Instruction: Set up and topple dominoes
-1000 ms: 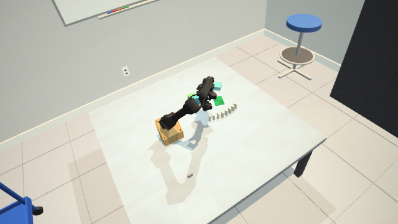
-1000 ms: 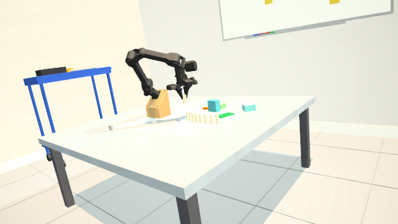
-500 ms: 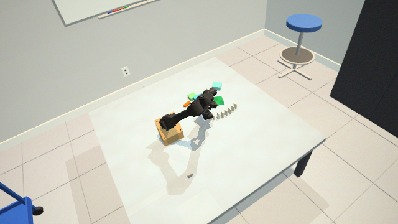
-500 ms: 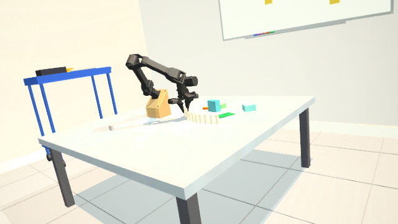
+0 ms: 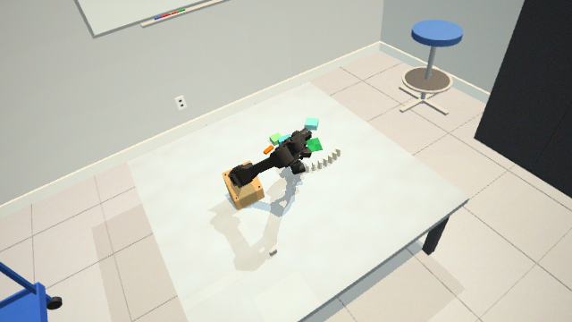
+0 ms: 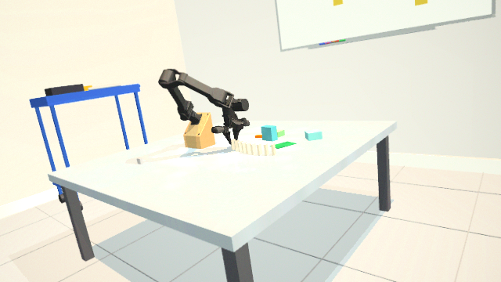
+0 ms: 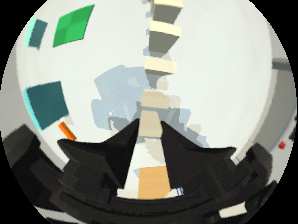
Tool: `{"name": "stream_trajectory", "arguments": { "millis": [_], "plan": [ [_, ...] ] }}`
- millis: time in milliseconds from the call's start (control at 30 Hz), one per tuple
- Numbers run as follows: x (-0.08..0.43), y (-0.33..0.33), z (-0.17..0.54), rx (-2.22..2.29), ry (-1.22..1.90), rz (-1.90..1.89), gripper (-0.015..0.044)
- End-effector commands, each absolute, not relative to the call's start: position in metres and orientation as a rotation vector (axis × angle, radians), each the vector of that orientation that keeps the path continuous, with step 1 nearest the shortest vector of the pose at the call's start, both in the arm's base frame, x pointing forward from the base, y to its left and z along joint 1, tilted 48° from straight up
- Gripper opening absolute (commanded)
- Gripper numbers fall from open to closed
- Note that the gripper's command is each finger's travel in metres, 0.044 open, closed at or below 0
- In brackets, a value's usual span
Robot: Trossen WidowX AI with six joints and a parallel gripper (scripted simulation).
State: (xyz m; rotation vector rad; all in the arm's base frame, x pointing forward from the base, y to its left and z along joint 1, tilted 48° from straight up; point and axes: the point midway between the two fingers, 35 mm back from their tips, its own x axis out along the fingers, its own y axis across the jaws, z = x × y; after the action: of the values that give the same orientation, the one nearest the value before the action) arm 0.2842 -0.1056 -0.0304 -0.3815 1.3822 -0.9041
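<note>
Several cream dominoes stand upright in a curved row point(image 5: 319, 165) point(image 6: 254, 149) point(image 7: 164, 39). My gripper point(image 6: 233, 142) point(image 7: 149, 121) is low at the row's end nearest the arm base. Its fingers are slightly open around an upright domino point(image 7: 151, 126), very close to its sides. That domino stands in line with the row, a short gap from its neighbour point(image 7: 155, 99). In the top view the arm hides it. Another small block point(image 5: 273, 251) point(image 6: 138, 160), apparently a domino, lies alone on the table, away from the row.
A green flat square point(image 5: 315, 144) point(image 6: 286, 145) point(image 7: 74, 26) lies beside the row. A teal block point(image 6: 269, 133) point(image 7: 47, 105), an orange piece point(image 5: 268, 149) point(image 7: 67, 131), a light green block point(image 5: 275, 138) and a pale turquoise block point(image 5: 312, 123) point(image 6: 313, 135) are on the same side.
</note>
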Motion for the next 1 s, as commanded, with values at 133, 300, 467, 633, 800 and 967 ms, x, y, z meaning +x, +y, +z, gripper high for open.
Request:
{"name": "stream_trajectory", "arguments": {
  "millis": [133,300,467,633,800,967],
  "plan": [
    [0.284,-0.106,-0.031,-0.388,1.385,-0.904,0.0317],
    [0.284,-0.106,-0.031,-0.388,1.385,-0.904,0.0440],
    [0.290,-0.089,-0.018,-0.381,1.385,-0.896,0.0440],
    [0.297,-0.027,0.037,-0.375,1.387,-0.893,0.0440],
    [0.294,-0.008,0.057,-0.378,1.385,-0.900,0.0440],
    [0.294,-0.008,0.057,-0.378,1.385,-0.900,0.0440]
  ]
}}
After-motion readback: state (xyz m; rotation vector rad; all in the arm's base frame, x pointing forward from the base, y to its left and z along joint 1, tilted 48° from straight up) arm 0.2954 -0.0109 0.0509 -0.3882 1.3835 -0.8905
